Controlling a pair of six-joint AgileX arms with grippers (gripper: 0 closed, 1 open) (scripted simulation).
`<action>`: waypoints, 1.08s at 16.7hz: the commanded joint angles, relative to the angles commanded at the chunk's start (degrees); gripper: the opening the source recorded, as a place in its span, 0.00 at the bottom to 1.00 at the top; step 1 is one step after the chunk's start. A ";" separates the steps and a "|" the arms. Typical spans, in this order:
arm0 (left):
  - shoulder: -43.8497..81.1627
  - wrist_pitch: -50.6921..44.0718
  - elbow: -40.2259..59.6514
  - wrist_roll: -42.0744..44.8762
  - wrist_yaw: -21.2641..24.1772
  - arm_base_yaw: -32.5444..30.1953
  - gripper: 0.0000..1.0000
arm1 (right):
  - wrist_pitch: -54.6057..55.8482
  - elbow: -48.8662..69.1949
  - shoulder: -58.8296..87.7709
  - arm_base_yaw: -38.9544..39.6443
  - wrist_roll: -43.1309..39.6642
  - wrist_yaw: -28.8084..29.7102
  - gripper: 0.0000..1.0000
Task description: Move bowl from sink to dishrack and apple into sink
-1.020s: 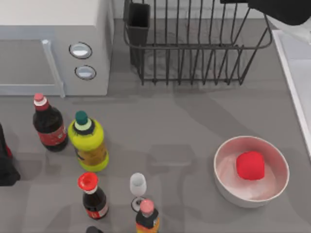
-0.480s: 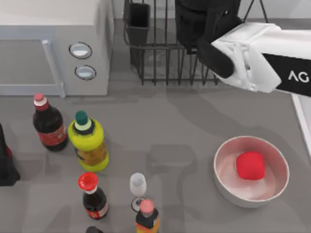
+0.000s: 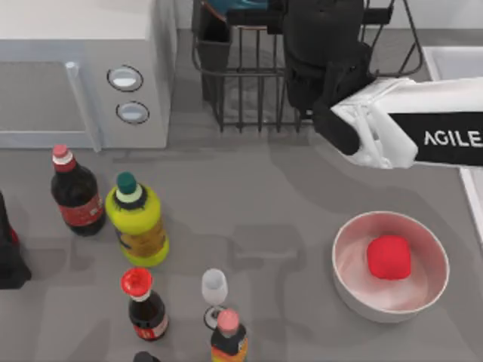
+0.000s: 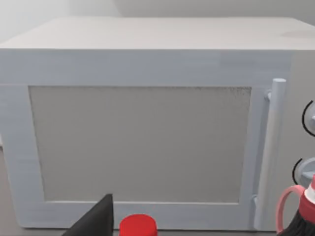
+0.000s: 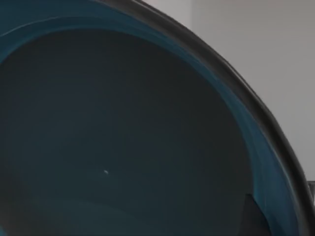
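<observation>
The teal-blue bowl [image 3: 243,10] hangs over the back of the black wire dishrack [image 3: 249,98], its dark inside [image 5: 123,137] right in front of the right wrist camera. My right gripper [image 3: 283,19] reaches in from the right above the rack and is open at the bowl, its fingers hidden behind its own black body. The red apple [image 3: 389,256] lies inside a white bowl [image 3: 347,279] at the front right. A strip of the pale sink [image 3: 453,64] shows at the right edge. My left gripper [image 3: 7,260] stays parked at the left edge.
A white microwave [image 3: 75,68] fills the back left. A dark bottle [image 3: 75,192], a yellow bottle [image 3: 137,219], a red-capped bottle [image 3: 143,302], a wine glass [image 3: 214,290] and an orange bottle [image 3: 229,335] stand at the front left. The rack's utensil cup [image 3: 213,34] is at its left corner.
My right arm has swung in from the right edge to above the dishrack, carrying the bowl with it. The apple, white bowl and left arm have not moved.
</observation>
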 joint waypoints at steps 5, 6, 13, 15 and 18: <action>0.00 0.00 0.00 0.00 0.00 0.00 1.00 | 0.00 0.00 0.00 0.00 0.00 0.00 0.23; 0.00 0.00 0.00 0.00 0.00 0.00 1.00 | 0.00 0.00 0.00 0.00 0.00 0.00 0.30; 0.00 0.00 0.00 0.00 0.00 0.00 1.00 | 0.00 0.00 0.00 0.00 0.00 0.00 0.83; 0.00 0.00 0.00 0.00 0.00 0.00 1.00 | 0.00 0.00 0.00 0.00 0.00 0.00 0.98; 0.00 0.00 0.00 0.00 0.00 0.00 1.00 | 0.00 0.00 0.00 0.00 0.00 0.00 1.00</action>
